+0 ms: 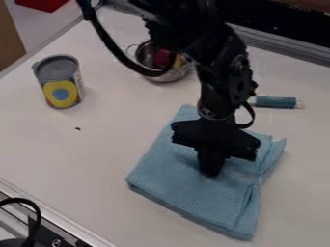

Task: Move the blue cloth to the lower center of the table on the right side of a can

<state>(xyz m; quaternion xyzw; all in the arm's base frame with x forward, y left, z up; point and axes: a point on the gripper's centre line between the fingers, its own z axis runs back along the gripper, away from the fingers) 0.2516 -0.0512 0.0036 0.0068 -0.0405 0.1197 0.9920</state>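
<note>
1. The white table (97, 159) bears everything, leaving the cloth flat support.
2. The folded light-blue fabric cloth (187, 188) lies lower centre, right of the can, apparently where the task wants it; its stacked layers probably help it move as one bundle.
3. The black two-finger gripper (211, 170) points down at it, fingers pressed together; whether they pinch a fold, I cannot tell.
4. The grey-topped can with yellow label (61, 83) stands upright, the placement's reference.

Matt, textured blue cloth (184, 188)
</note>
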